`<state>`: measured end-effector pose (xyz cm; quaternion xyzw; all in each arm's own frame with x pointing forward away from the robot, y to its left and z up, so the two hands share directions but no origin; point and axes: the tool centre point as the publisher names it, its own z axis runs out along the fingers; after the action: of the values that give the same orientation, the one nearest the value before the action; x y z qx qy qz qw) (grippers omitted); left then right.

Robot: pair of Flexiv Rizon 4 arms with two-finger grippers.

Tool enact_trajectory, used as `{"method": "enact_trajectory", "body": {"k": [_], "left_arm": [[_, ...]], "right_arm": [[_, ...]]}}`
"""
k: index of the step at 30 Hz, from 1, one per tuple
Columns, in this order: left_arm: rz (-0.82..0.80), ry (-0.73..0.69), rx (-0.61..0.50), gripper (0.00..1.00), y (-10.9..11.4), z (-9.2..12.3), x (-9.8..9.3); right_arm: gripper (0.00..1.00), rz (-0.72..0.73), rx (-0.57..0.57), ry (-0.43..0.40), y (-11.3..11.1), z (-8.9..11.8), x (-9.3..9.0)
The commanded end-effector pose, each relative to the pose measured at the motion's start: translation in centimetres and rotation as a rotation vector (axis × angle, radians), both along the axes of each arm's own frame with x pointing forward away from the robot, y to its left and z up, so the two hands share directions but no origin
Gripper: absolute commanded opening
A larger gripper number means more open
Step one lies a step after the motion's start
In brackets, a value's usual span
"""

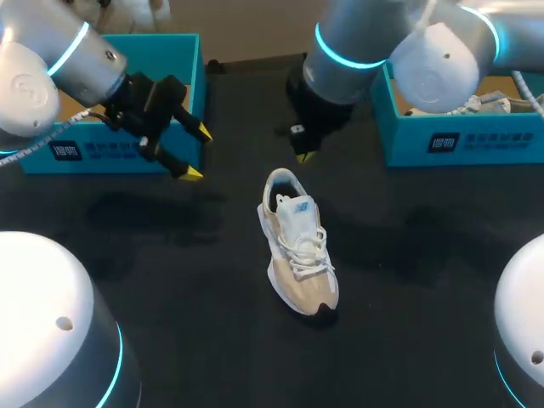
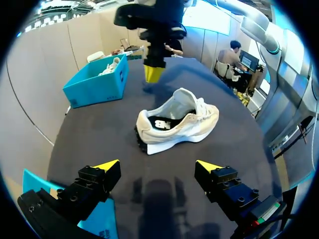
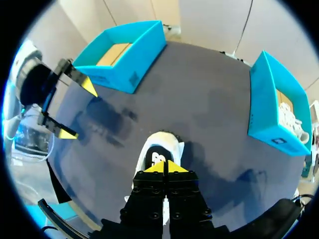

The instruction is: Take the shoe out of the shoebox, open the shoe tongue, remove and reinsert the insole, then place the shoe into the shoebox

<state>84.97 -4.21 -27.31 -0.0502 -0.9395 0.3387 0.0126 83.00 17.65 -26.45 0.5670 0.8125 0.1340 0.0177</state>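
Dark table (image 1: pixel 170 255) with two blue shoeboxes: the left shoebox (image 1: pixel 161 47) at far left, and the right shoebox (image 1: pixel 459 140) at far right, holding a second shoe (image 1: pixel 484 104). One shoe (image 1: pixel 299 246) stands upright mid-table, toe toward the near edge. Removal from the box thus appears done, while tongue, insole and return appear outstanding. Two claws: left claw (image 1: pixel 199 153), fingers apart and empty, beside the left shoebox; right claw (image 3: pixel 163 167), tips together on nothing, above the shoe's heel.

White shoe (image 2: pixel 177 122) upright on table (image 2: pixel 99 134), ahead of wide-spread left fingers (image 2: pixel 107 167)
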Motion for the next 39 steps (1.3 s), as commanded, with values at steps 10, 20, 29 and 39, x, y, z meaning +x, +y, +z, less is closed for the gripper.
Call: {"method": "enact_trajectory", "body": {"k": [10, 20, 29, 39], "left_arm": [[-0.026, -0.001, 0.060, 1.00, 3.0, 1.5, 1.4], [0.008, -0.021, 0.076, 1.00, 4.6, 2.3, 2.2], [0.008, -0.021, 0.076, 1.00, 4.6, 2.3, 2.2], [0.008, -0.021, 0.076, 1.00, 4.6, 2.3, 2.2]], "right_arm": [[0.00, -0.044, -0.039, 0.085, 2.2, -4.0, -1.8], [0.00, -0.059, -0.068, 0.156, 2.6, -6.6, -3.2], [0.00, -0.059, -0.095, 0.201, 2.8, -8.6, -4.0], [0.00, -0.053, -0.108, 0.260, 2.9, -12.4, -4.3]]}}
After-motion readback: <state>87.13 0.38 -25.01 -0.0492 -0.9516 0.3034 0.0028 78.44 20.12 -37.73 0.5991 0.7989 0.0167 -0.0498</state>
